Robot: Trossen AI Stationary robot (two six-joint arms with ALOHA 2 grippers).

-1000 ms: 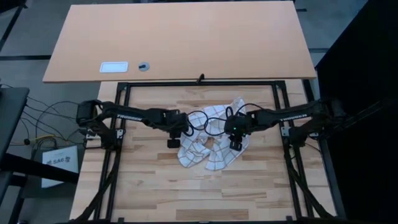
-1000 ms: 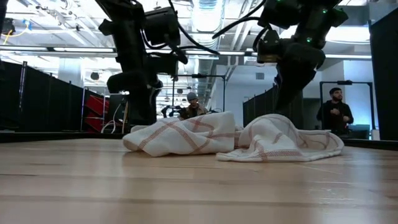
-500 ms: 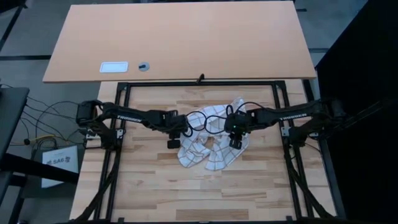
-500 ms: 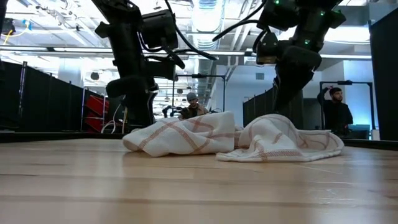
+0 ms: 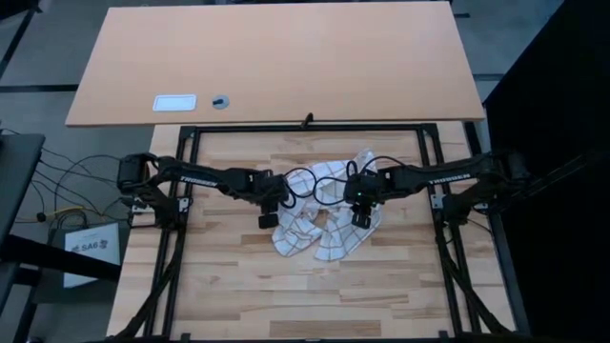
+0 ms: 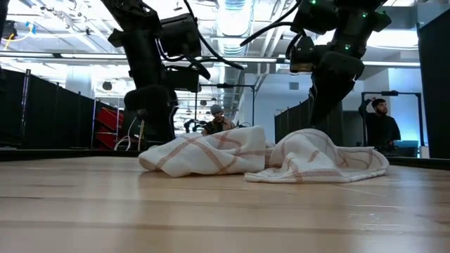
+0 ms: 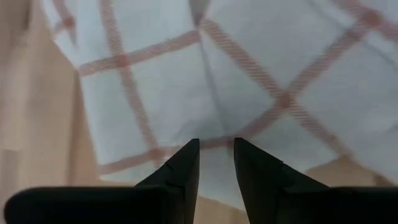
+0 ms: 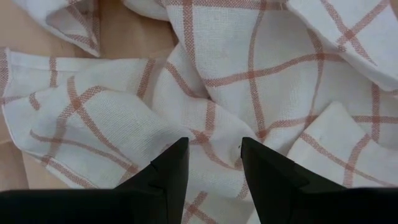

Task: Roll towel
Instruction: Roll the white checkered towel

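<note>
Both end effectors, left [image 5: 268, 220] and right [image 5: 359, 218], hover parted and empty above the crumpled towel [image 5: 319, 233] on the bench [image 5: 238, 276]; flattening it likely comes before rolling.

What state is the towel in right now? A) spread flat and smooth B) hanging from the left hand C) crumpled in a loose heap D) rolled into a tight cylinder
C: the towel lies bunched in folds on the table, with both hands above it, neither holding it, as the wrist views show.
</note>
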